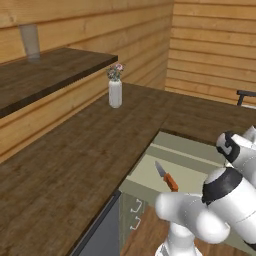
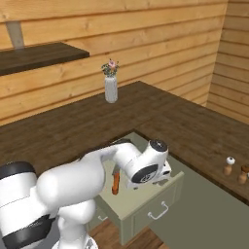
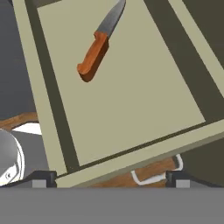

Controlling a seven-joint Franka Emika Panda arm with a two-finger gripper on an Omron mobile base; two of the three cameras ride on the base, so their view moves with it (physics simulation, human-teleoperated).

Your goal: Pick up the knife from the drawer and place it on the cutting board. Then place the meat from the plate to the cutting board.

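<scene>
In the left base view, the knife (image 1: 166, 177) lies flat on the floor of the pulled-out drawer (image 1: 150, 172), its orange-red handle toward the camera and its grey blade pointing away. The drawer juts out from under the dark wooden bench (image 1: 75, 165). A white vase with flowers (image 1: 115, 87) stands on the bench by the wall, and a dark shelf (image 1: 45, 75) hangs above it. The white arm crosses the lower right, covering part of the drawer.

In the right base view, the arm bends over the open drawer (image 2: 141, 202), and the whole knife handle and part of the blade show beside it. Two small shakers (image 2: 235, 169) stand on the bench at the right.

In the hand view, the knife (image 3: 98, 43) rests alone on the pale drawer floor (image 3: 131, 96), well apart from the hand (image 3: 111, 179). The two finger tips (image 3: 43, 179) stand spread wide at the bottom, with nothing between them. A white drawer pull (image 3: 157, 173) shows below the front wall.
</scene>
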